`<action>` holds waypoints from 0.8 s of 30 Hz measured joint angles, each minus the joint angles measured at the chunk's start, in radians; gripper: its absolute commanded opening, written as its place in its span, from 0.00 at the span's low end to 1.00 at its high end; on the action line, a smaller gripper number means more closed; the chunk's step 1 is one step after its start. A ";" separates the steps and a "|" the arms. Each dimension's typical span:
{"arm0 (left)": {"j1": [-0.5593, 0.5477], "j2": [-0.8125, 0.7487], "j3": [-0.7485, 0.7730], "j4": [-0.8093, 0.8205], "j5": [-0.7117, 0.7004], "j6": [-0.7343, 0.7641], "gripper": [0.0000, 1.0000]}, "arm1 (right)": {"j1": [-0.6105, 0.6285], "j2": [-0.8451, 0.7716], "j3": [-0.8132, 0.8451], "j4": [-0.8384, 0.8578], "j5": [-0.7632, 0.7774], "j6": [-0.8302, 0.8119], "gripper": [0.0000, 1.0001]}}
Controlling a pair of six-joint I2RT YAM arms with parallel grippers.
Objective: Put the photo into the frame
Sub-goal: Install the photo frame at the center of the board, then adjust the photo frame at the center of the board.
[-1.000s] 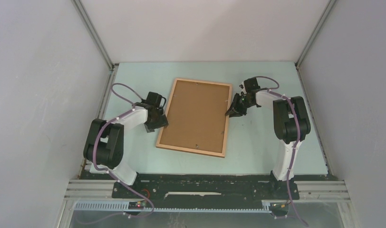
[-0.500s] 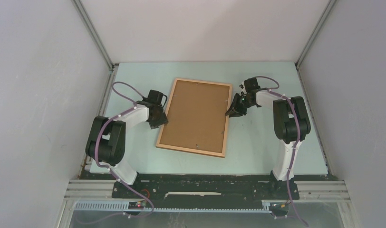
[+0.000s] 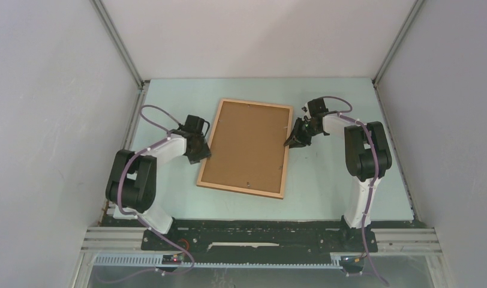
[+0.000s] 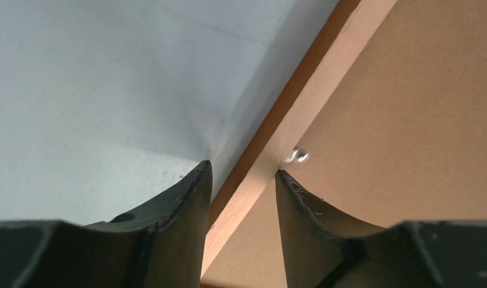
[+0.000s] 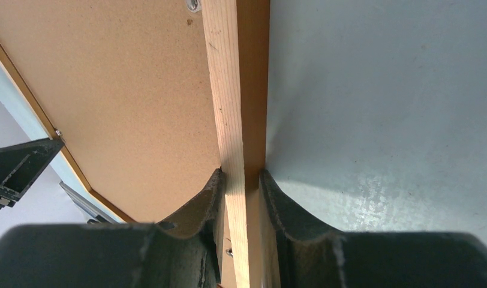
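The frame (image 3: 241, 189) lies face down on the table, its brown backing board (image 3: 247, 144) filling it. The photo is not in view. My left gripper (image 3: 204, 151) is at the frame's left rail. In the left wrist view (image 4: 241, 174) its fingers stand apart, astride the rail (image 4: 325, 78), beside a small metal clip (image 4: 298, 156). My right gripper (image 3: 288, 143) is at the frame's right rail. In the right wrist view (image 5: 241, 174) it is shut on that light wooden rail (image 5: 223, 90), one finger on the backing side and one on the outer side.
The pale green table (image 3: 331, 186) is enclosed by grey walls at the left, right and back. Aluminium rails (image 3: 259, 240) run along the near edge by the arm bases.
My left gripper has shifted slightly up along the frame's left rail. The frame and the right arm have not moved.
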 measured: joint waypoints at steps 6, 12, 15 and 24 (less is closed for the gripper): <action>0.008 -0.170 -0.120 -0.036 -0.007 0.018 0.83 | 0.000 0.000 0.000 0.000 0.000 0.000 0.14; -0.028 -0.407 -0.231 -0.107 -0.006 -0.031 0.84 | 0.000 0.000 0.000 0.000 0.000 0.000 0.16; -0.079 -0.480 -0.295 -0.111 0.010 -0.116 0.82 | 0.000 0.000 0.000 0.000 0.001 0.000 0.17; -0.377 -0.593 -0.455 -0.022 0.053 -0.512 0.79 | 0.000 0.000 0.000 -0.001 0.001 0.000 0.17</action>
